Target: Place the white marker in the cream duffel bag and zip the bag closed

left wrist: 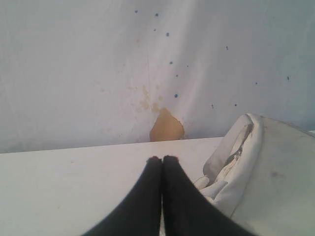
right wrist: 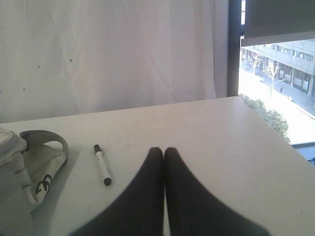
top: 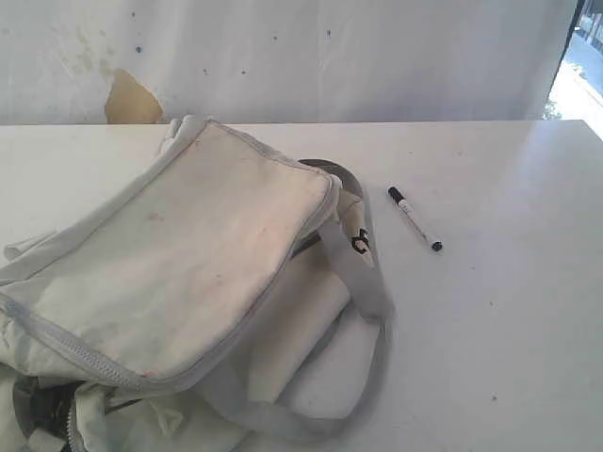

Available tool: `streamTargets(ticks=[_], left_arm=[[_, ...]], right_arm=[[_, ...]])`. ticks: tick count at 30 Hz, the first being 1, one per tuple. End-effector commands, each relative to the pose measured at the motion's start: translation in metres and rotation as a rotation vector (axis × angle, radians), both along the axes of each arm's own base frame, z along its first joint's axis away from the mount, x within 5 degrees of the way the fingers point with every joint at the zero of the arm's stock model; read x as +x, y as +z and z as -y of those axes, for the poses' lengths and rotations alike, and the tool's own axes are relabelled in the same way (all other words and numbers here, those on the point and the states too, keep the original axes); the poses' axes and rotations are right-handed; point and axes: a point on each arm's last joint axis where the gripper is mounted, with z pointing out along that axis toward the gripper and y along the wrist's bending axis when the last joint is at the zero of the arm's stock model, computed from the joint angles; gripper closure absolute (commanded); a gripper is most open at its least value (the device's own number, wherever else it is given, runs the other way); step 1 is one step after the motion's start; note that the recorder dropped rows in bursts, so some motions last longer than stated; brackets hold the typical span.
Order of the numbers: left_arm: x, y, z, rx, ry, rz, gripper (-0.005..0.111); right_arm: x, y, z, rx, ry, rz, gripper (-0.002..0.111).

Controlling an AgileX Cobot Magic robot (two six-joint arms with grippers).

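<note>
in the exterior view, the large soft cream fabric duffel bag is lying on the white table, its light grey webbing strap looping out. the thin white marker with a black cap is lying just beyond that strap, outside the bag and not touching it.

in the left wrist view, the left gripper is hovering beside the bag, black fingers pressed together, empty.

in the right wrist view, the right gripper is hovering with fingers together, empty, the marker lying between it and the bag.
</note>
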Motion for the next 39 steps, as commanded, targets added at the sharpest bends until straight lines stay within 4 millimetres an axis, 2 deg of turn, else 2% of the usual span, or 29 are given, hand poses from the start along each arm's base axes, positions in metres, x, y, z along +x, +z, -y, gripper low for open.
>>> streamTargets(ticks=[1,10,15,19,21,27,31,34,35,39], left_arm=[[0.000,-0.001,0.000,-0.008,-0.003,-0.002,0.107],[0.000,0.000,0.000,-0.009,-0.003,0.009,0.107],[0.000,0.001,0.000,-0.079,-0.007,0.024,0.107],[-0.005,0.027,0.000,-0.083,-0.011,0.102,0.107],[-0.013,0.053,0.000,-0.084,-0.014,0.158,0.107],[-0.033,0.100,0.000,-0.110,-0.028,0.202,0.107],[-0.047,0.118,0.000,-0.094,-0.027,0.150,0.107],[-0.059,0.131,-0.004,-0.008,0.023,0.126,0.107],[-0.061,0.133,-0.005,0.010,0.037,0.115,0.107],[-0.044,0.138,-0.005,-0.027,0.031,-0.020,0.107]], right_arm=[[0.000,-0.002,0.000,-0.004,0.004,-0.005,0.108],[0.000,-0.002,0.000,-0.005,0.005,-0.002,0.108],[0.000,0.000,0.000,-0.005,0.005,0.015,0.108],[-0.001,0.009,-0.001,-0.002,0.008,0.082,0.108],[-0.005,0.031,-0.001,0.005,0.009,0.147,0.108],[-0.018,0.072,0.000,0.050,0.008,0.205,0.108],[-0.027,0.092,0.000,0.048,0.005,0.230,0.108],[-0.035,0.109,0.000,0.046,0.006,0.281,0.108],[-0.032,0.111,0.000,0.046,0.004,0.246,0.108],[-0.019,0.120,0.001,0.049,-0.004,0.111,0.108]])
